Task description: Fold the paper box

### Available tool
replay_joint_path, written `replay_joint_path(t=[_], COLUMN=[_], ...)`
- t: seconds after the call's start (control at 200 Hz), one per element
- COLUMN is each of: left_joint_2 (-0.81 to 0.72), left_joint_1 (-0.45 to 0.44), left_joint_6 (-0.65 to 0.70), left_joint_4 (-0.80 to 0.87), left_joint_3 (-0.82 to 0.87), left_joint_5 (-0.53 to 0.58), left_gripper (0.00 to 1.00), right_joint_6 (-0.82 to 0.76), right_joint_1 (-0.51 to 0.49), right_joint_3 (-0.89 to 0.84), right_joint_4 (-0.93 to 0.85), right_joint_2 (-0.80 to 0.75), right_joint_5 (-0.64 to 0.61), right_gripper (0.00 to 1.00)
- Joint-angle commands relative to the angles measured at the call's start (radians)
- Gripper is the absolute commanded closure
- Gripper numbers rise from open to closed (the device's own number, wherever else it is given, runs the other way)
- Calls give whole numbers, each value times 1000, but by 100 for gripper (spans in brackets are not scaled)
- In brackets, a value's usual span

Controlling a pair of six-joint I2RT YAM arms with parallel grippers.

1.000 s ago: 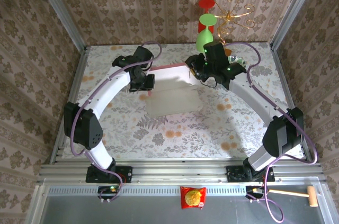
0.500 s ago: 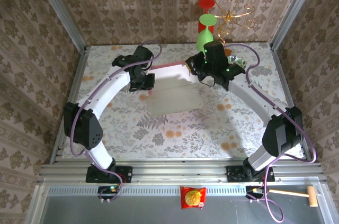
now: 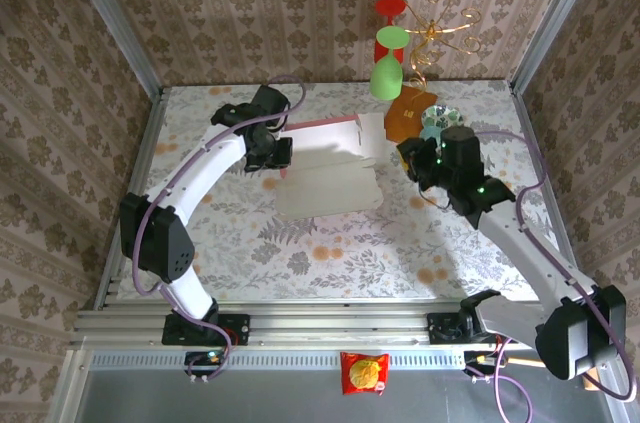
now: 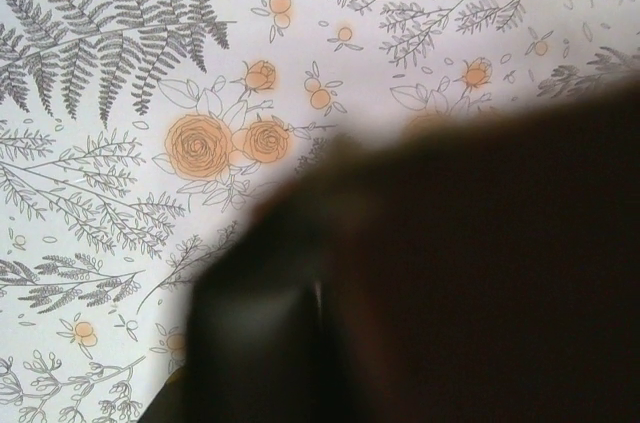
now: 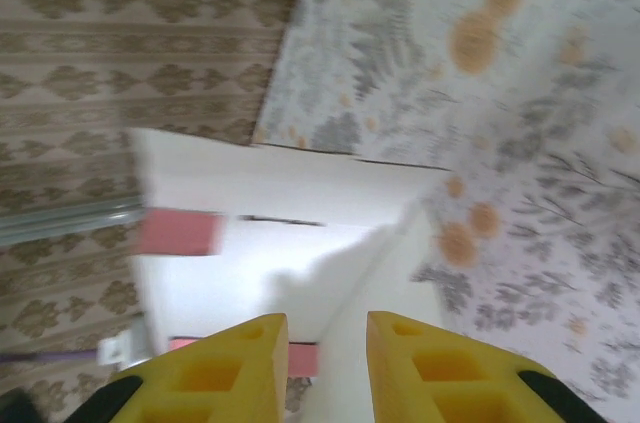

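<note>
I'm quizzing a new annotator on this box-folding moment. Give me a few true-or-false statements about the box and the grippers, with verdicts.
1. The right gripper is clamped on the paper box. False: its fingers stand apart with nothing between them, off the box's right side.
2. The left gripper sits at the box's left edge. True.
3. An orange-brown packet lies on the table past the box's far right corner. True.
4. The box lies pink side up. False: its whitish inside faces up, and pink shows only along its edges.
</note>
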State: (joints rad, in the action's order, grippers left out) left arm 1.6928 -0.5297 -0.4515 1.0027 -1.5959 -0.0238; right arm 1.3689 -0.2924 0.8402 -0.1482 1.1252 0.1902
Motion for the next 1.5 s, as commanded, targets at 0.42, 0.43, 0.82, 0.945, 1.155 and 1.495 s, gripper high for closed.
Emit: replay_joint_path(t=[0.42,0.43,0.82,0.945,1.155,1.495], left_joint_2=[-12,-12,6,11,13,15], left_joint_1=[-9,-9,-10,-10,-12,-9], left_joint_6=[2,1,2,3,0,-2], left_joint_4=[14,15,16,16,13,13], left_joint_3=[-66,-67,-90,-92,-95,-104], left_joint_5=[-10,-11,-10,-10,-9,-8], left_gripper=[100,100,100,100,100,100], right_joint_6=[194,195,205,172,125,26], right_joint_1=[-4,-5,-40,-45,-53,-65], right_joint_3=[-40,-34,38,62,97,140], right_joint_4=[236,236,209,177,137,81], right_joint_2=[260,260,331,330,341,381], right_joint_5=[-34,-34,-17,-11,16,121], right_gripper=[60,60,62,61,60,58])
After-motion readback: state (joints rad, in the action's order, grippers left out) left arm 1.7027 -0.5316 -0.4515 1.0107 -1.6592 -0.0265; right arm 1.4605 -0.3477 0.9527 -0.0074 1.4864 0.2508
